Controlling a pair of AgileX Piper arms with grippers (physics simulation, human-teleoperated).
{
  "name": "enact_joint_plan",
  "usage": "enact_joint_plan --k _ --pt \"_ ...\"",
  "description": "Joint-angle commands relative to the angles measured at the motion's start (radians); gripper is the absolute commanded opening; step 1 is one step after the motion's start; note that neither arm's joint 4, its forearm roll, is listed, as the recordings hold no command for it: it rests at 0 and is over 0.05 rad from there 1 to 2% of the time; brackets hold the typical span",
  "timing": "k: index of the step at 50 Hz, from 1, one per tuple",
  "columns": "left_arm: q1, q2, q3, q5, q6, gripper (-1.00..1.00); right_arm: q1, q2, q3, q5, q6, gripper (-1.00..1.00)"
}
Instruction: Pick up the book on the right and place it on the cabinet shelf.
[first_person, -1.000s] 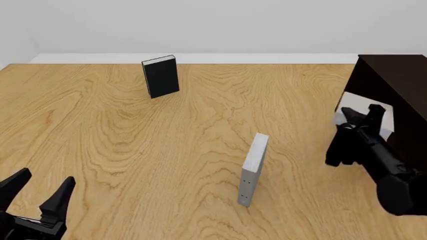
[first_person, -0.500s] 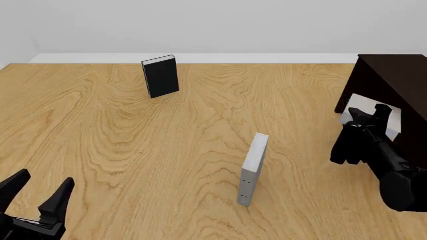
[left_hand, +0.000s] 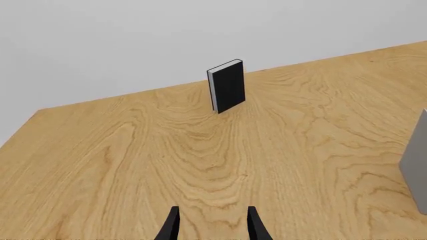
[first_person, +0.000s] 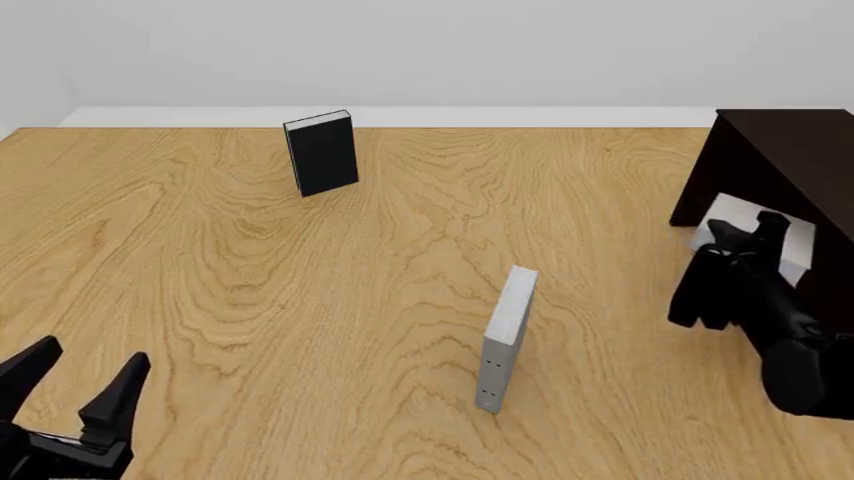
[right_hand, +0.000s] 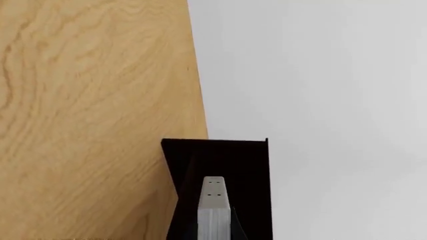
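Left wrist: the left gripper (left_hand: 212, 227) is wide open above bare table (left_hand: 133, 165).

Front: the right gripper (first_person: 742, 240) clasps the book (first_person: 787, 245) at the cabinet (first_person: 787, 165), far right.

Right wrist: book (right_hand: 213, 205) points into the shelf (right_hand: 250, 175).

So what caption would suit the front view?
Right arm's fingers carry a grey book into the dark cabinet.

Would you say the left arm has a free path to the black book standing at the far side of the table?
Probably yes. The left gripper is open, holds nothing, and the left wrist view shows only bare table between it and the black book. Whether the arm stretches that far cannot be told.
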Motion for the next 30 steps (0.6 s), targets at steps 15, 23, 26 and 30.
enact_joint_plan --k 15,23,26,30 --pt "0.000 0.024 0.000 -0.024 0.000 1.00 -0.052 0.034 -0.036 -0.012 0.003 -1.00" --pt "0.000 0.005 0.000 -0.005 -0.001 1.00 -0.070 0.045 -0.041 -0.010 0.001 -1.00" --pt "-0.001 -0.051 0.000 0.052 0.000 1.00 -0.076 0.047 -0.048 -0.007 0.005 -1.00" --pt "-0.003 -0.043 0.000 0.045 0.000 1.00 -0.086 0.055 -0.057 -0.002 0.007 -1.00"
